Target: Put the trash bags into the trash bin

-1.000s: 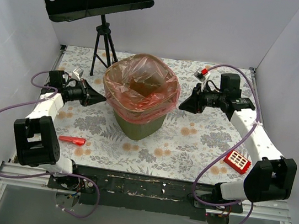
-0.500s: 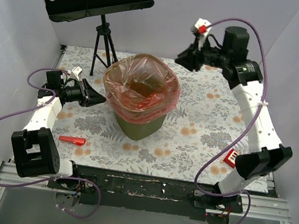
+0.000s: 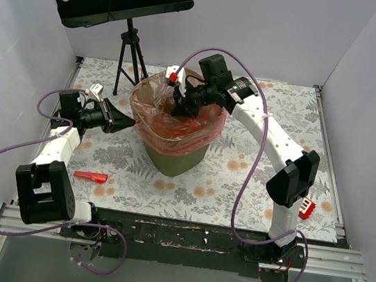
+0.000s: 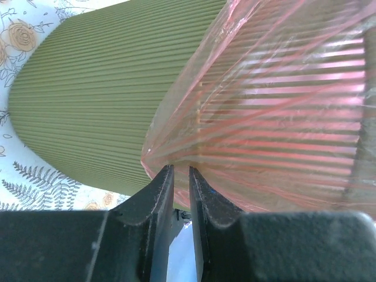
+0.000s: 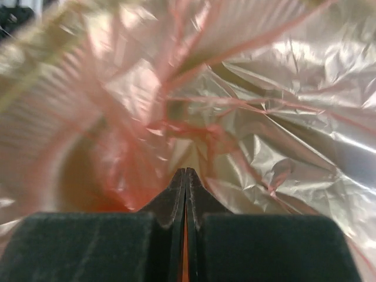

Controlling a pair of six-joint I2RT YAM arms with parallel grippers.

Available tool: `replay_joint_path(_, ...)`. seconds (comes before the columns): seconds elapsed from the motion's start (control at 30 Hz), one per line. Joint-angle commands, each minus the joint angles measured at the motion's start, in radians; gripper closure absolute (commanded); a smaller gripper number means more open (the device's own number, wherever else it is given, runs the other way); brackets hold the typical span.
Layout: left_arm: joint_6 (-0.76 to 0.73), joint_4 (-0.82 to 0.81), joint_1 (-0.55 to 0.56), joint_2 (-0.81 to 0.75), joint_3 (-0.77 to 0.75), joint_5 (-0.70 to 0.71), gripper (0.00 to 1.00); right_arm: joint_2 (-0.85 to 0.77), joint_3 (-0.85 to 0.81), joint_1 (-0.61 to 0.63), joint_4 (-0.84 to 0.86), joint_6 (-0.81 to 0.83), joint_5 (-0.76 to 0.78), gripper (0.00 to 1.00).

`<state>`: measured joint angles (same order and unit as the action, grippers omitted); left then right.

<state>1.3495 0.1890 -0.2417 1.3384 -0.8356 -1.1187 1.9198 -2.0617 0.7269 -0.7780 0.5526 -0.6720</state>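
While the left gripper (image 3: 128,124) is held well above the table at the side of the trash bin (image 3: 171,158), its jaws stand a little apart, with only a thin slit between them. Directly ahead of the fingertips hangs the folded-over edge of the trash bag (image 3: 149,127). In the left wrist view the lower corner of the film (image 4: 282,106) reaches the tips of this gripper (image 4: 181,170), but I cannot tell if any film sits inside the slit. To the right of the jaws there rises the ribbed green wall of the bin (image 4: 94,94).

The right gripper (image 3: 179,106) points down into the mouth of the bin, and its jaws are pressed together, with nothing seen between them. Crinkled pink film of the bag (image 5: 282,117) spreads ahead of and on both sides of its closed tips (image 5: 185,171); the left part is blurred.

The bag lines the bin, which stands upright on the flowered table (image 3: 238,183) between the two grippers.

Nearer to me than the left jaws a small red stick (image 3: 90,176) lies on the table. Far to the right of the right jaws a red block (image 3: 306,209) shows, partly hidden by the arm.
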Motion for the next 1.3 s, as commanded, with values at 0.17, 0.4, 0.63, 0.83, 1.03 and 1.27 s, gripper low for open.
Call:
replay_joint_path(0.17, 0.105, -0.183, 0.031, -0.011, 0.062, -0.007, 0.85, 0.186, -0.093, 0.003, -0.098, 0.073, 0.149, 0.98)
replay_joint_path(0.4, 0.126, -0.243, 0.03, -0.002, 0.086, -0.003, 0.86, 0.144, -0.031, 0.012, -0.057, 0.032, 0.172, 0.45)
replay_joint_path(0.63, 0.105, -0.197, 0.03, 0.004, 0.041, -0.013, 0.85, 0.062, -0.122, 0.011, -0.082, -0.025, 0.167, 0.28)
replay_joint_path(0.83, -0.105, 0.097, 0.006, -0.022, -0.108, 0.071, 0.76, -0.045, -0.179, 0.011, -0.046, -0.057, 0.238, 0.22)
replay_joint_path(1.03, -0.312, 0.416, -0.071, -0.022, -0.327, 0.239, 0.25, -0.122, -0.196, 0.008, 0.06, -0.095, 0.478, 0.15)
replay_joint_path(1.27, -0.386, 0.576, -0.093, -0.061, -0.448, 0.396, 0.02, -0.107, -0.241, 0.005, 0.125, -0.252, 1.098, 0.11)
